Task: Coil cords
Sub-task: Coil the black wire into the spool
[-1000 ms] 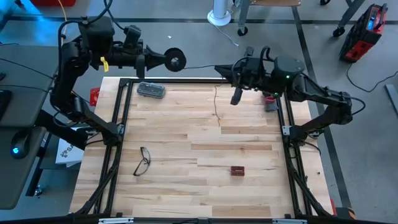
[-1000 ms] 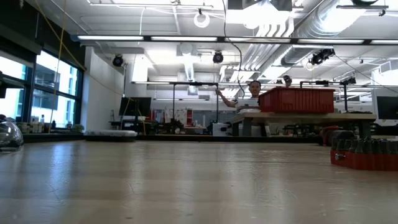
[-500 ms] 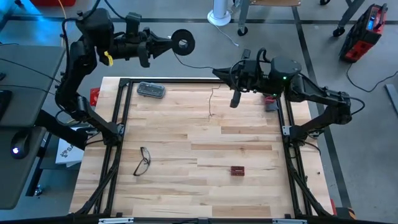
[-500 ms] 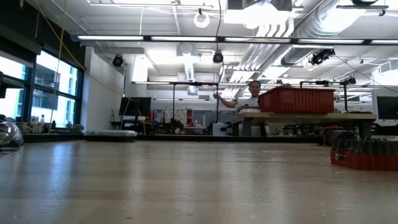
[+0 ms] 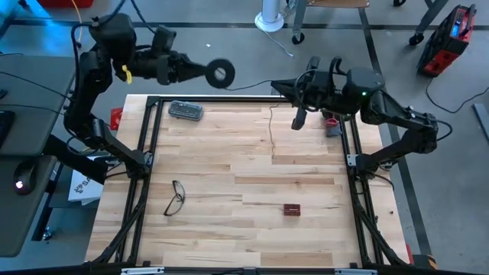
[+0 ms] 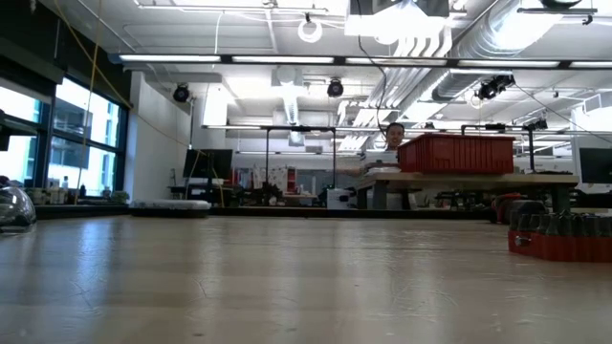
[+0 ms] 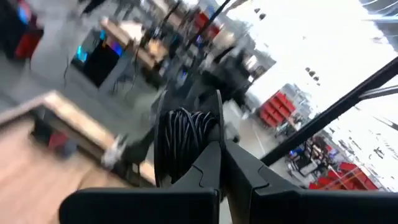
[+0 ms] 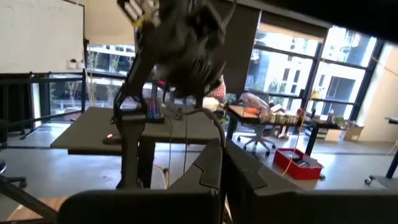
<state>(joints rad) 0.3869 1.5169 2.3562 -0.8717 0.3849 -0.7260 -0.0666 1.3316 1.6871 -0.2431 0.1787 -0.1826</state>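
The small round black reel (image 5: 220, 73), pale at its centre, is in the air just beyond the table's far edge, and my left gripper (image 5: 203, 72) is shut on it. The left wrist view shows dark wire wound on the reel (image 7: 182, 144). The thin dark wire (image 5: 249, 83) runs from the reel to my right gripper (image 5: 280, 85), which is shut on it. The wire's free stretch (image 5: 272, 131) hangs from there down over the table's far part. Neither gripper shows in the low view. My left gripper pinches the reel by its edge (image 7: 211, 134) between its two fingers, which come level from the table's left. The reel is lifted clear, its flat face up. My right gripper pinches the thin wire (image 8: 216, 127) between its shut fingers, which point toward the table's left. One stretch leads to the reel; the other hangs below the fingers onto the table.
Black-framed eyeglasses (image 5: 176, 197) lie near the left front. A clear case (image 5: 186, 111) lies at the far left. A small red block (image 5: 291, 208) lies right of centre and also shows in the low view (image 6: 559, 239). A black frame (image 5: 147, 145) rims the table. A person (image 6: 394, 136) is far behind.
My left gripper has swung the reel up and away from the table, then back to about where it was. My right gripper has gone a little toward the table's right edge with the wire. The hanging stretch has swung left, then right, and now reaches farther down the table.
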